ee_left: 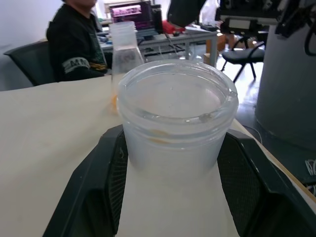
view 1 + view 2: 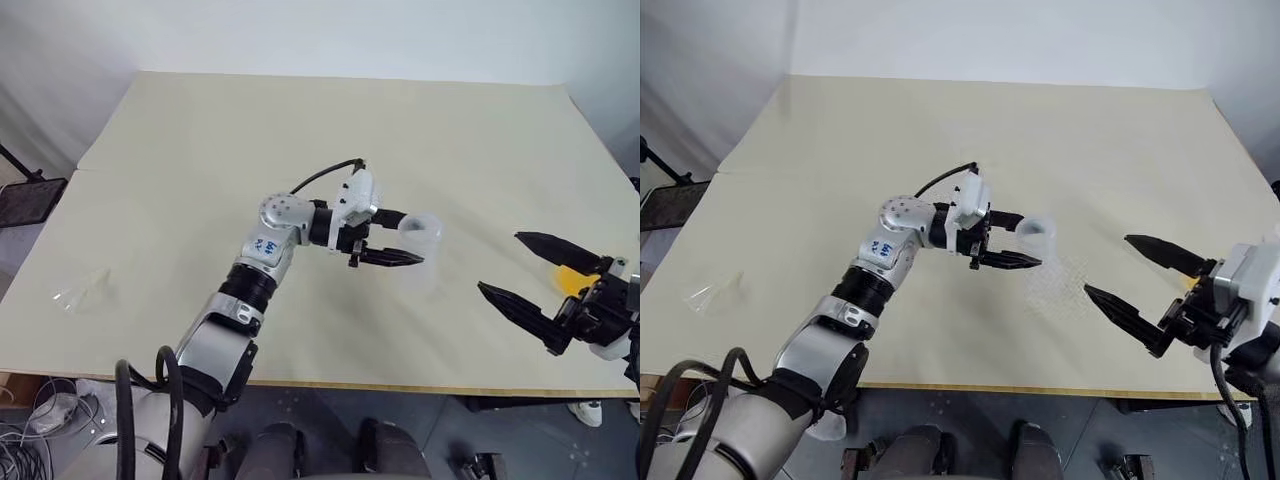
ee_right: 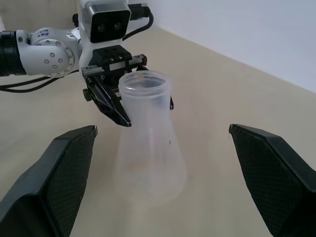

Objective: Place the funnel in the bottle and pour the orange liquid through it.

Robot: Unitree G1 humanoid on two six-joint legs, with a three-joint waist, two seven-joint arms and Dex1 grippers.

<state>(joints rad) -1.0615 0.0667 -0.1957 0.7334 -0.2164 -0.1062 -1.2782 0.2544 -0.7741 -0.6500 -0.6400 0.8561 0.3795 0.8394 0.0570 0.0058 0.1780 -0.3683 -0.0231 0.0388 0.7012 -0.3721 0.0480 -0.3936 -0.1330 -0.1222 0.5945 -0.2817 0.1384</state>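
Here, at the left edge of the head camera's frame, the funnel [image 2: 84, 291] lies on its side on the pale table [image 2: 300, 120], well apart from everything else. Near the centre, the left gripper [image 2: 400, 238] reaches in level from the left, its two black fingers [image 2: 388, 257] set either side of the neck of the bottle [image 2: 420, 250] and clamped against it. The bottle is a clear, frosted conical flask standing upright, its open mouth at the top; whether its base rests on the table or is just above it cannot be told. Seen from the left wrist, the finger pads press both sides of the neck just under the rim, and a faint orange trace shows inside the wall.

Further toward the right of the frame, the right gripper [image 2: 520, 268] hovers above the table near its front edge, its fingers spread wide apart and empty, pointing toward the bottle but not touching it. Just behind this gripper, at the right edge, a patch of the orange liquid [image 2: 577, 280] shows bright yellow-orange. In the left wrist view it sits at the base of a second clear flask [image 1: 126, 54] standing on the table, and a seated person [image 1: 74, 42] in dark clothing is beyond the table's edge.
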